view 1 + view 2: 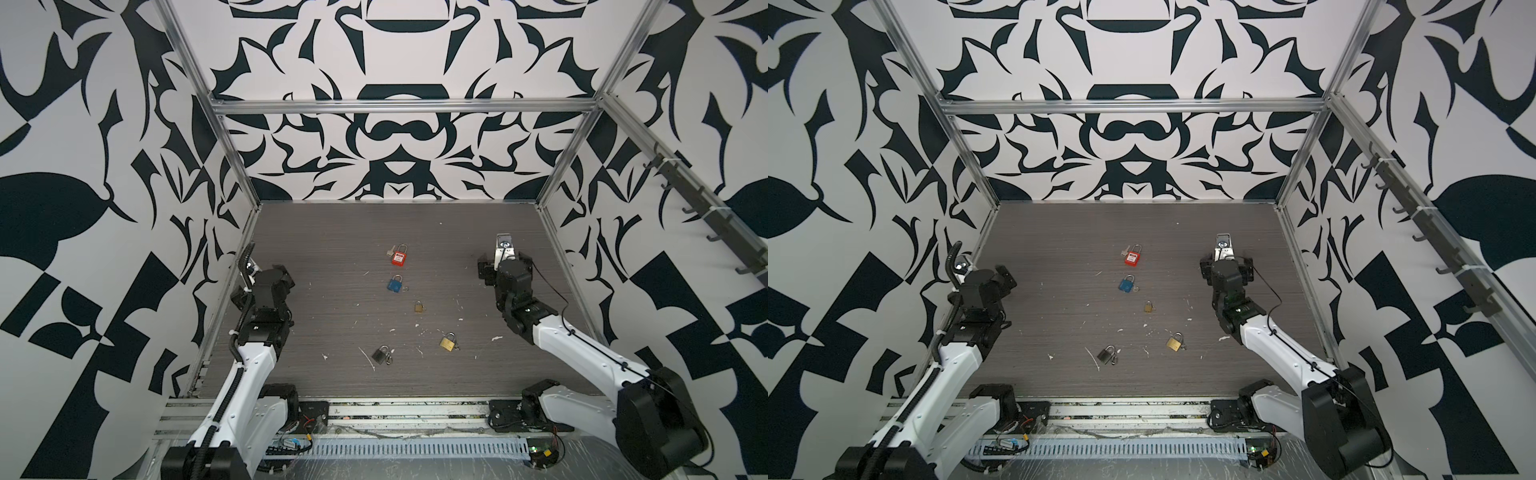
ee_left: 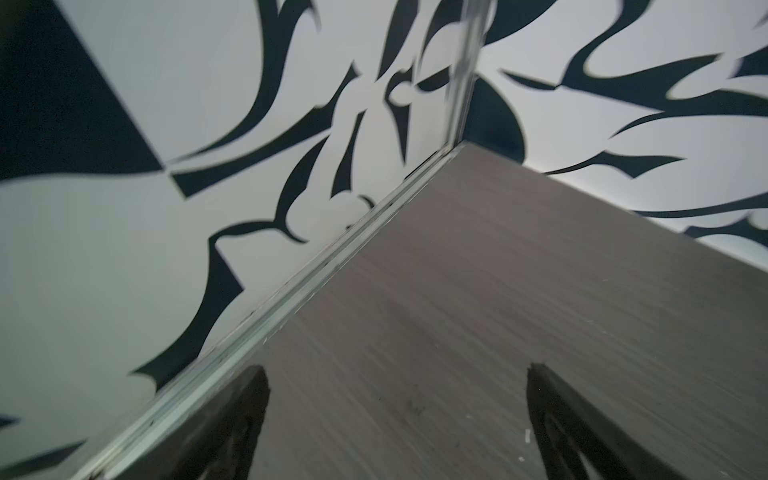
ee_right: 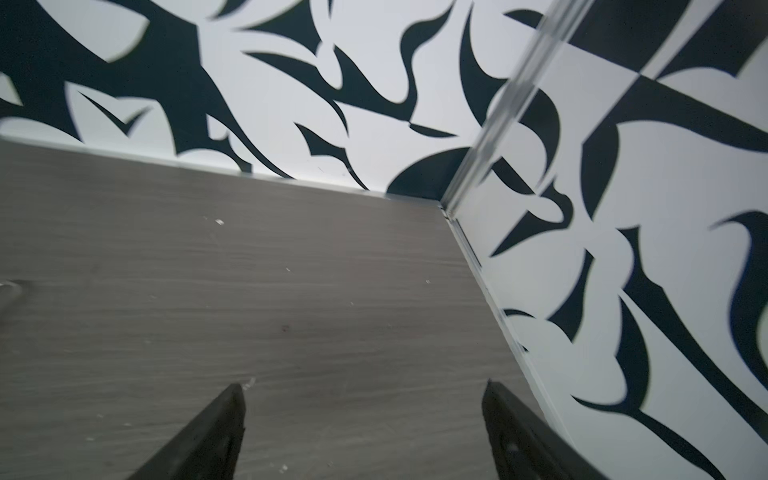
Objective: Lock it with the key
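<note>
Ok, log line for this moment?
left claw: open, empty | right claw: open, empty | table: red lock, blue lock, small brass lock, large brass lock, grey lock, untouched

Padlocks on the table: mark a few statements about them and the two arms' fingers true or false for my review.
1. Five padlocks lie on the table. True.
2. The red padlock lies closest to the back wall. True.
3. The left fingers hold the blue padlock. False: they stand apart and empty by the left wall; the blue padlock lies on the table.
4. The dark grey padlock lies farthest from the front rail. False: it lies nearest it.
5. The right fingers grip the red padlock. False: they are apart with nothing between.
</note>
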Controlling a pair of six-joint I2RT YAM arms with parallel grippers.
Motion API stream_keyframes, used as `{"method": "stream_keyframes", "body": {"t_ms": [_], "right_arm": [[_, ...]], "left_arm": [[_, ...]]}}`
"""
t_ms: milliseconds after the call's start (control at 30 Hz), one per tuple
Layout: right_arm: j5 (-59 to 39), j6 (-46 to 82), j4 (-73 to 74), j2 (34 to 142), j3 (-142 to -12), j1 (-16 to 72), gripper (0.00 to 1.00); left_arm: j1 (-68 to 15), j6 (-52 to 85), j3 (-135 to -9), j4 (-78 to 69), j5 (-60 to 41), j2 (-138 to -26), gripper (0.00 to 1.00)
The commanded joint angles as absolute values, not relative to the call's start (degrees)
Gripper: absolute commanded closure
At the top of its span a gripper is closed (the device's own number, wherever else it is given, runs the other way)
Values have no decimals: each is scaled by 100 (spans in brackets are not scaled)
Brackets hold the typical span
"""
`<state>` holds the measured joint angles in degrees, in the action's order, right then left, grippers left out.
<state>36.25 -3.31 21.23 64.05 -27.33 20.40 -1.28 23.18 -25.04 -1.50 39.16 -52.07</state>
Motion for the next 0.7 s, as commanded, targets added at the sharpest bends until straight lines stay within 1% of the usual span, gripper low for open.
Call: {"method": "stream_keyframes", "body": {"t_ms": [0,100,200,333,433,533,600,667], "right_arm": [[4427,-17,2843,6088,-2132,2022,9],[4213,120,3532,6089,-1527,2006,10],[4197,96,4280,6519,-1287,1954,10],[3931,216,4999,7203,-1261,1764,10],[3983,140,5331,7617,-1378,1691,10],[4040,77,5457,7721,-1403,1629,9],[3966,98,5484,7699,-1380,1579,8],[3766,100,5443,7706,-1395,1512,8]], "left_arm": [[-63,3241,-2336,-247,4095,-5644,0],[-67,3013,-2443,-349,4126,-6158,0],[-67,2823,-2412,-817,4092,-6451,0],[-63,2297,-1895,-2292,3881,-6577,0],[-65,1947,-1621,-3355,3724,-6805,1],[-67,1458,-1580,-4223,3234,-7202,1],[-68,1367,-1573,-4725,2769,-7671,1],[-87,991,-1496,-5608,2138,-8174,1]]}}
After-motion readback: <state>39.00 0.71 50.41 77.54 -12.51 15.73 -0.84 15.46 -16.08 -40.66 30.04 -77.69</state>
